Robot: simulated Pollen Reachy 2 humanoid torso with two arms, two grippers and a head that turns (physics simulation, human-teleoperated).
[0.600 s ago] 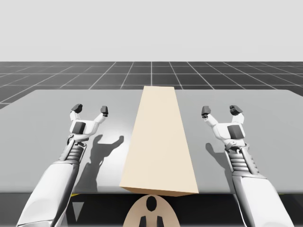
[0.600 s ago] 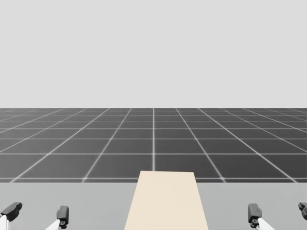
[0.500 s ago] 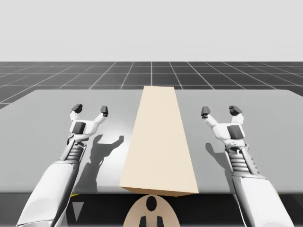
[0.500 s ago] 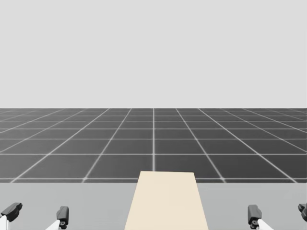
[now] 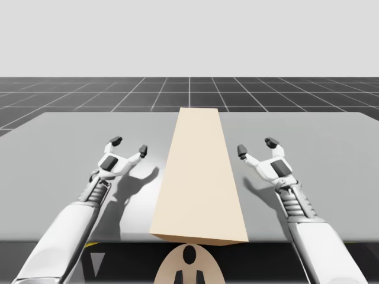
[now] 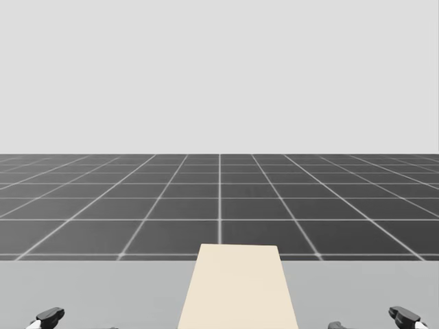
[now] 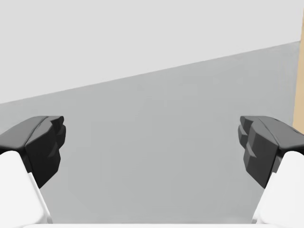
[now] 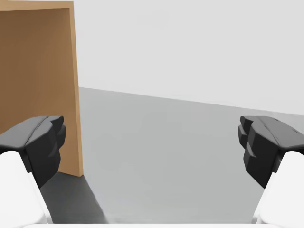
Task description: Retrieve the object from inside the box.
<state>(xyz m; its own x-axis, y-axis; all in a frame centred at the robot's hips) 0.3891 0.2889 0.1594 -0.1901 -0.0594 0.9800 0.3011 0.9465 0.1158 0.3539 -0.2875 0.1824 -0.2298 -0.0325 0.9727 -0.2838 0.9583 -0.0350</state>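
Left gripper (image 5: 129, 145): wide apart and holding nothing. Its dark-tipped fingers (image 7: 40, 147) frame a stretch of bare grey table (image 5: 71, 136).
Left gripper's aim: it is angled inward, toward the box (image 5: 200, 171). In the left wrist view a thin tan strip of the box's edge stands just past the box-side finger.
Right gripper (image 5: 256, 147): mirror image on the other side, spread wide with nothing in its grasp, and also tilted in toward the box.
Right gripper's neighbour: in the right wrist view the box's brown side wall rises upright ahead of and beside one finger. The wall stands apart from the finger, and a dark shadow (image 8: 76, 192) lies at its foot.
Arms: one comes in on each side of the box. Both grippers are near its long walls, and neither is touching it.
Box: tan, long and tall, lying lengthwise down the middle of the table, with its near end at the table's near edge. Its top is one plain closed face.
Object: the closed walls and top hide whatever the box holds, so I cannot tell where it lies inside.
Table: flat grey, with the arms' shadows falling toward the box.
Floor (image 5: 71, 94): a dark grid past the table's far edge.
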